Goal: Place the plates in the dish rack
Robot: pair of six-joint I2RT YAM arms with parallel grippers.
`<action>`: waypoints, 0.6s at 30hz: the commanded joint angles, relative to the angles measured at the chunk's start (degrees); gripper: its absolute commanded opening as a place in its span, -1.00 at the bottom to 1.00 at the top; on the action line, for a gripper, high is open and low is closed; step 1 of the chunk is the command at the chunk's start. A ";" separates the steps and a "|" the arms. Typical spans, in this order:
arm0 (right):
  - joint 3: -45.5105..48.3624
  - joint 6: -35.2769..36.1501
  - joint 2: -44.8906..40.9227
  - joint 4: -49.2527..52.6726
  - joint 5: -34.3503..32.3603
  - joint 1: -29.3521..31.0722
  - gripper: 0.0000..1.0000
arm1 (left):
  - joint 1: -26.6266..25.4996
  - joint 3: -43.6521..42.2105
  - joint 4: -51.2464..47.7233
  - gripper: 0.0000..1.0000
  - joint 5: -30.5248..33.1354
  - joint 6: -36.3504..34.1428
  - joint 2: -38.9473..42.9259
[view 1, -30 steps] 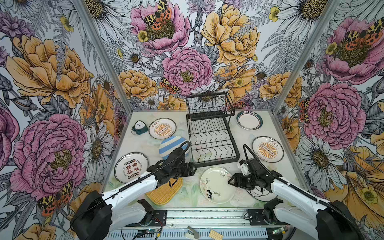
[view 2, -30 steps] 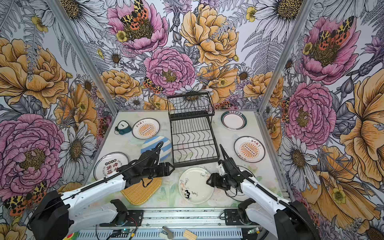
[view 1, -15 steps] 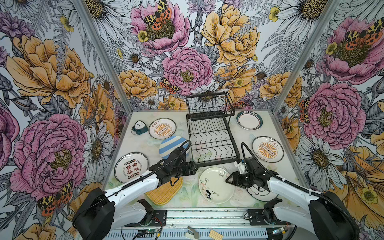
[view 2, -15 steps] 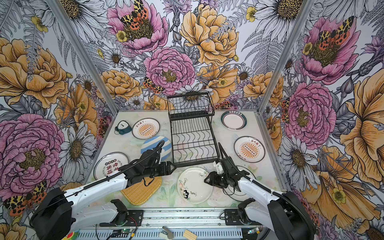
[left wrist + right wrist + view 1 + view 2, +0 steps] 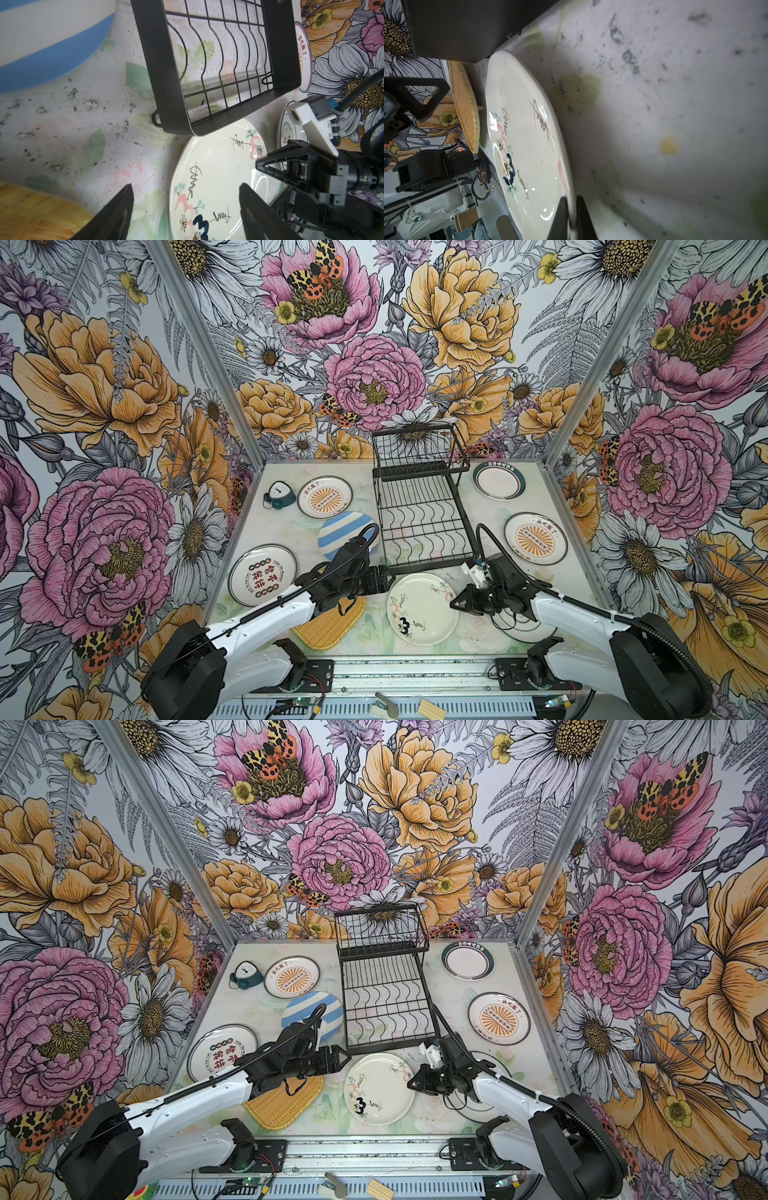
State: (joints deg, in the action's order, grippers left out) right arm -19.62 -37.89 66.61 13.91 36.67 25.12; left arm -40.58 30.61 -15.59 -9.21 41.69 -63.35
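One plate [image 5: 422, 610] newly in right tool [image 5: 572, 209]

A robot lab booth — floral-print walls [image 5: 374, 364] enclose the table [image 5: 274, 526], an aluminium rail [image 5: 415, 674] bolted along its front.

Bright, even light, top views bowed at the edges, glare on the plate [image 5: 525, 145] by the blurred right gripper [image 5: 572, 200].

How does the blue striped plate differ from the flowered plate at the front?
The blue striped plate has blue-white bands; the flowered plate is cream with drawings. The right gripper pinches the flowered plate's rim; nothing grips the striped one. Both are round, outside the dish rack.
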 commanded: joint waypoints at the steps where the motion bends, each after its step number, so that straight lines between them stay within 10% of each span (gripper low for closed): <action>1: 1.52 0.67 0.76 4.28 -5.87 0.54 -1.00 | 0.59 -0.55 1.01 0.61 -1.60 0.03 0.76; 18: 0.88 -2.70 -12.40 4.54 1.43 1.03 -1.00 | 2.07 -1.52 1.92 0.61 -4.72 0.41 3.01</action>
State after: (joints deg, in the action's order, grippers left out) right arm -18.04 -39.53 56.75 18.96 36.23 25.71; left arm -39.18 30.22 -15.46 -11.64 41.89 -61.47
